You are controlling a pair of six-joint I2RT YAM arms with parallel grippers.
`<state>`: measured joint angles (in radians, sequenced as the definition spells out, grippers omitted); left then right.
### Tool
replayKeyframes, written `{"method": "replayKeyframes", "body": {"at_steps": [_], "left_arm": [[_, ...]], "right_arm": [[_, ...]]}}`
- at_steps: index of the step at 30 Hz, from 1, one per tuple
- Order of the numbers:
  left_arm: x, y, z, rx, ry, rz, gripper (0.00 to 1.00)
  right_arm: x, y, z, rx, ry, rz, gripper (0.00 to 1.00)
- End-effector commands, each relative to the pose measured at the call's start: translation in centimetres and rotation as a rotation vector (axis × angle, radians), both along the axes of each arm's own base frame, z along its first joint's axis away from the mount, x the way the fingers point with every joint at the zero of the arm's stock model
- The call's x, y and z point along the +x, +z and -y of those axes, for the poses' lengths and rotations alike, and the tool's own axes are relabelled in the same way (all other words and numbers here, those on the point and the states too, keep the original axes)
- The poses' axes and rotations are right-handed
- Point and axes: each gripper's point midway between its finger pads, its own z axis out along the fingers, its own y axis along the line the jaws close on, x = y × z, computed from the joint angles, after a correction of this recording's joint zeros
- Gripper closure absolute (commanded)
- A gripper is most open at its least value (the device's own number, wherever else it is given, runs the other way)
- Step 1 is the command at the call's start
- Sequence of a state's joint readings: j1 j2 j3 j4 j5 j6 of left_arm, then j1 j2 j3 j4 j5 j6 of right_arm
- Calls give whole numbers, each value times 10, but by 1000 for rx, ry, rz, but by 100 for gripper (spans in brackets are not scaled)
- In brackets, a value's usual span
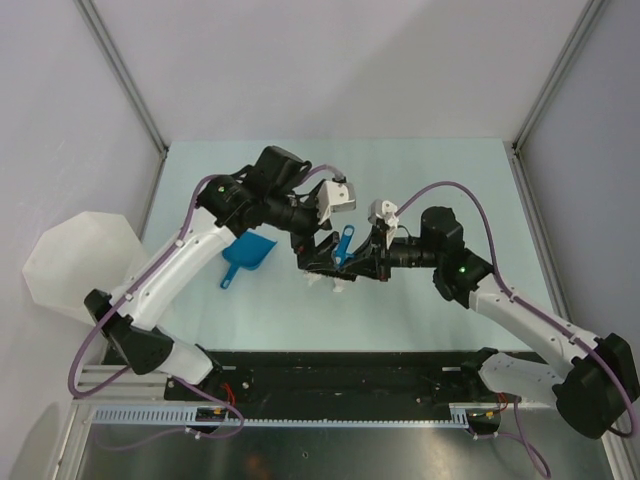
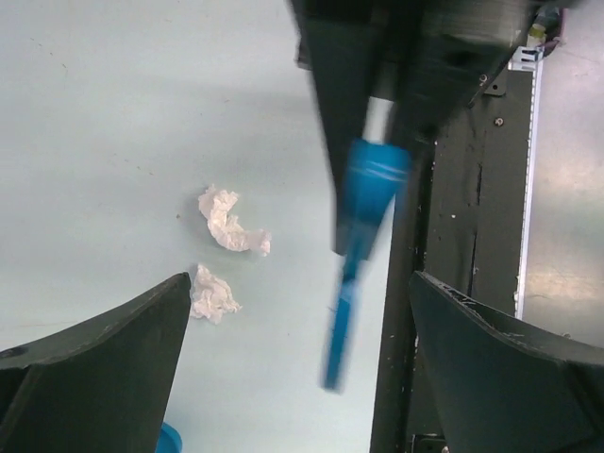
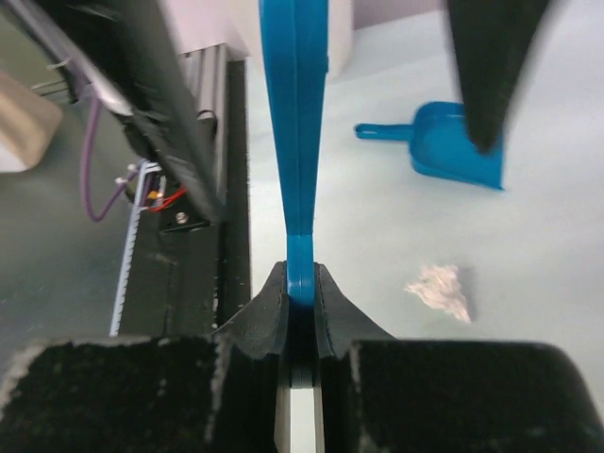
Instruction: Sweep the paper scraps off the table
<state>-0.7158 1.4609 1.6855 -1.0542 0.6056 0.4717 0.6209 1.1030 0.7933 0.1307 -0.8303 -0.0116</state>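
My right gripper (image 3: 300, 278) is shut on the thin handle of a blue brush (image 3: 294, 113), held above the pale green table (image 1: 430, 180). In the top view my right gripper (image 1: 372, 255) meets my left gripper (image 1: 318, 255) at mid-table, with the brush (image 1: 345, 245) between them. My left gripper (image 2: 300, 283) is open and empty, its fingers (image 2: 104, 368) on either side of the blurred brush (image 2: 363, 226). Two crumpled white paper scraps (image 2: 229, 222) (image 2: 212, 294) lie on the table below it. One scrap (image 3: 441, 288) shows in the right wrist view. Scraps (image 1: 335, 285) lie just under both grippers.
A blue dustpan (image 1: 248, 258) lies on the table left of the grippers and also shows in the right wrist view (image 3: 453, 142). A translucent white bin (image 1: 80, 265) stands off the table's left edge. The black base rail (image 1: 330, 375) runs along the near edge.
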Motion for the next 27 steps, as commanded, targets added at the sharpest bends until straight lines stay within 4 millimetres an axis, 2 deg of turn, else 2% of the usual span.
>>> {"method": "replayKeyframes", "body": {"at_steps": [1,4,7,8,10,11,13,15,16,17,18,20,23,24,25,26,27], "left_arm": [[7,-13,6,14,-23,6,1],[-4,-16,7,-4,-67,-18,15],[-12,-19,5,-15,-105,-17,45],[-14,-18,4,-20,-115,-14,70],[-17,-19,4,-25,-124,-20,92],[-18,-18,4,-28,-124,-29,100],[-23,-16,5,-38,-137,-35,100],[-23,-17,5,-32,-134,-31,100],[-21,-19,4,-21,-127,-24,100],[-20,-21,4,-14,-128,-18,100],[-19,-24,3,-5,-127,-14,100],[-18,-32,1,18,-126,-11,100],[-20,-36,3,29,-137,-13,100],[-23,-36,5,29,-146,-12,100],[-24,-35,5,27,-151,-4,100],[-24,-36,6,30,-154,-4,100],[-26,-36,7,31,-160,1,100]], "right_arm": [[-31,41,-7,81,138,141,100],[-30,44,-1,83,125,140,100],[-29,46,2,86,124,147,100],[-29,47,3,89,122,151,100],[-28,47,4,89,121,151,100],[-28,47,4,89,121,151,100],[-26,46,4,85,113,146,100],[-22,45,5,83,94,134,43],[-18,48,7,89,75,138,22],[-15,51,9,98,54,130,6],[-12,59,13,114,31,148,1],[-7,78,20,167,-9,155,0],[-8,106,24,232,-5,172,2],[-3,107,21,231,-13,157,5],[-2,109,20,234,-10,145,12],[1,115,18,242,-14,137,27],[3,115,16,244,-14,111,30]]}}
